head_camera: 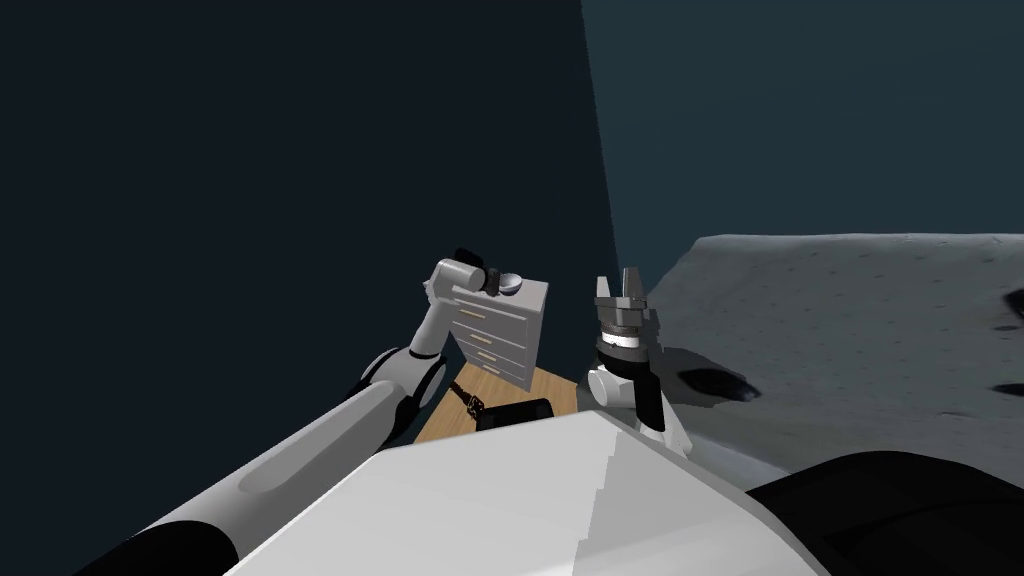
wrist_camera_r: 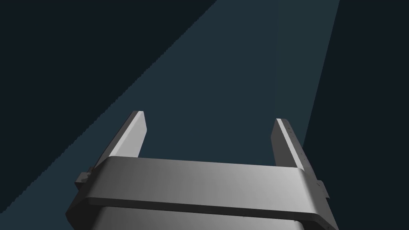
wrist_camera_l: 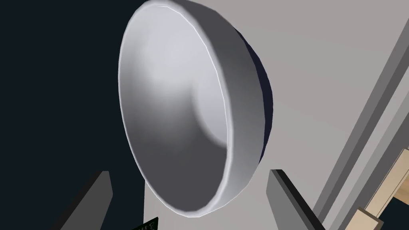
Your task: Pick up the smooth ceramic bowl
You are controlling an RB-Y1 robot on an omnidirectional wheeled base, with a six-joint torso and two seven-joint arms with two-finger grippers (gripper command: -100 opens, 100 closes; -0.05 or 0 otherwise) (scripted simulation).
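A smooth light grey bowl stands on top of a grey chest of drawers. In the left wrist view the bowl is close in front of my left gripper, its hollow facing the camera. The two fingers stand apart on either side of the bowl's near rim, with no contact visible. In the head view the left gripper sits right beside the bowl at the chest's top. My right gripper is raised to the right of the chest, open and with nothing between its fingers.
The chest of drawers stands on a wooden floor against dark walls. A grey rough surface spreads to the right. The chest's top and its drawer edges lie behind the bowl.
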